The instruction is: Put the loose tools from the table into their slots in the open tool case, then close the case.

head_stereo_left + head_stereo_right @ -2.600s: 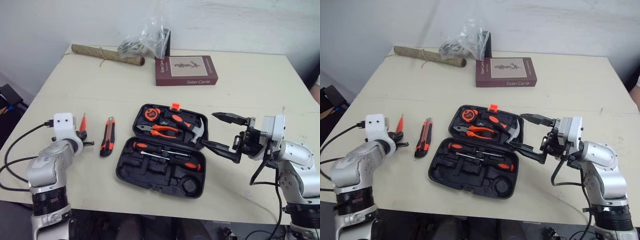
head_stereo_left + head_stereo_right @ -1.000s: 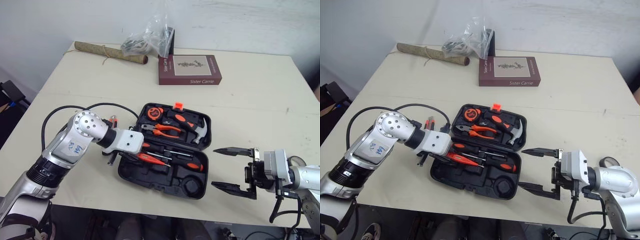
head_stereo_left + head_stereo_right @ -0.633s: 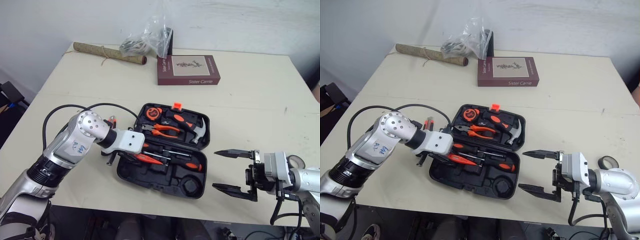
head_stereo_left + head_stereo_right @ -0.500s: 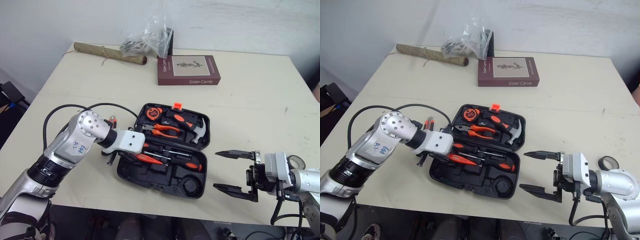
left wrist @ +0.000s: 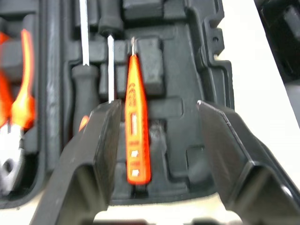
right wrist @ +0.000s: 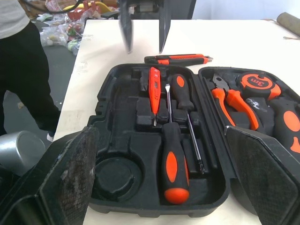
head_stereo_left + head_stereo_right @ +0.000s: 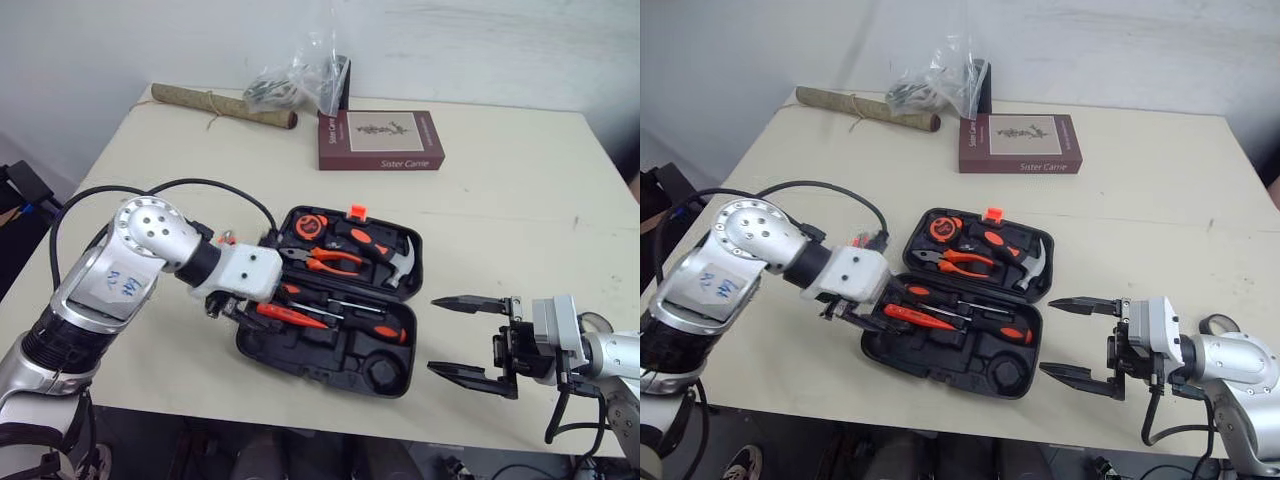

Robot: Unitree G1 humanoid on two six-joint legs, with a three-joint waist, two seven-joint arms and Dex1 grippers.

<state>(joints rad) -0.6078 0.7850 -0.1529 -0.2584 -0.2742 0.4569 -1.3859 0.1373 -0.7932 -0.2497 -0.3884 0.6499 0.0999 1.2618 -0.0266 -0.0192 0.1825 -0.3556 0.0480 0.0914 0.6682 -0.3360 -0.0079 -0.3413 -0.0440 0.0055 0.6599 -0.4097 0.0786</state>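
The black tool case (image 7: 330, 352) lies open mid-table, its lid half holding a tape measure (image 7: 303, 226), pliers (image 7: 325, 262) and a hammer (image 7: 388, 256). Two screwdrivers (image 7: 365, 328) rest in the near half. An orange tester pen (image 5: 134, 136) lies in that half at its left end. My left gripper (image 5: 158, 104) is open astride the pen, its fingers clear of it. An orange-and-black utility knife (image 6: 178, 59) lies on the table just left of the case. A black tape roll (image 7: 1213, 322) lies by my right wrist. My right gripper (image 7: 433, 334) is open and empty, right of the case.
A maroon book (image 7: 381, 140), a clear plastic bag (image 7: 300, 80) and a brown rolled tube (image 7: 222, 105) sit along the table's far side. A person in dark trousers (image 6: 23, 70) stands off the table's near edge. A black cable loops over my left arm.
Over 2.6 s my left gripper carried the tester pen from the table's left to the case; in the last half second the arm drew back left. My right gripper pulled away from the case.
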